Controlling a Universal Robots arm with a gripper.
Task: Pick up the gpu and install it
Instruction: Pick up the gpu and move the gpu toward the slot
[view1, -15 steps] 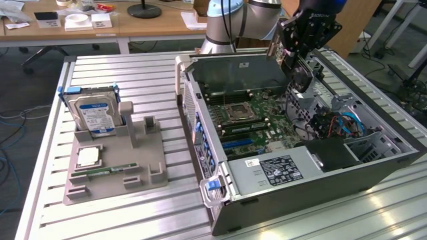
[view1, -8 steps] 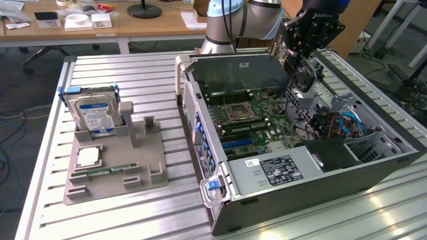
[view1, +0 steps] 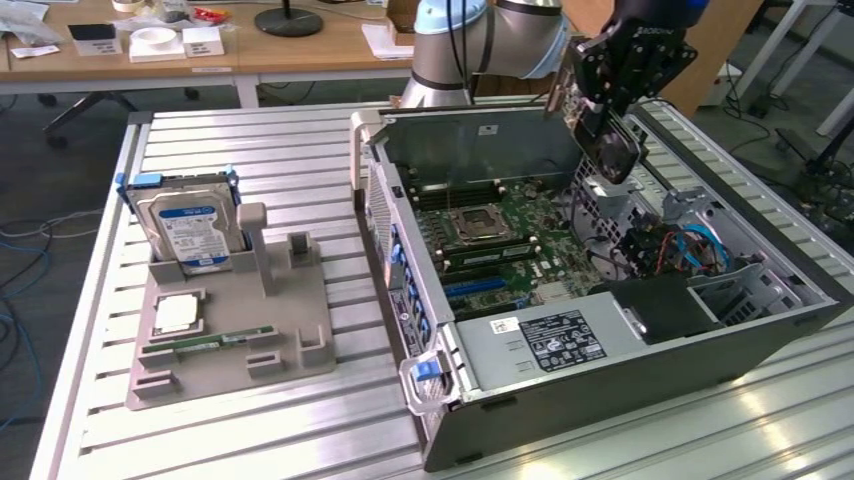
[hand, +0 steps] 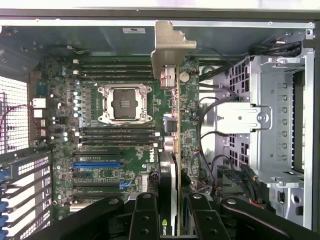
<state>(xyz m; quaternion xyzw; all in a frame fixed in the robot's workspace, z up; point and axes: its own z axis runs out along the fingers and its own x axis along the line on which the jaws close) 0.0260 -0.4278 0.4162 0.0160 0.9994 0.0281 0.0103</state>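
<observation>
Work surface: silver ribbed aluminium table (view1: 240, 150), long parallel grooves running across its top, metal bare and reflective.

Two items rest directly on it.

1. Flat grey plastic parts holder with upright posts and shallow pockets (view1: 307, 345), on the exterior view's left. It sits flat on the slats.
2. Dark grey metal tower computer case (view1: 627, 390), on the exterior view's right. It lies on its side, open side up, side panel off.

Holder and case sit near each other but apart, with a strip of bare slats between them.
</observation>
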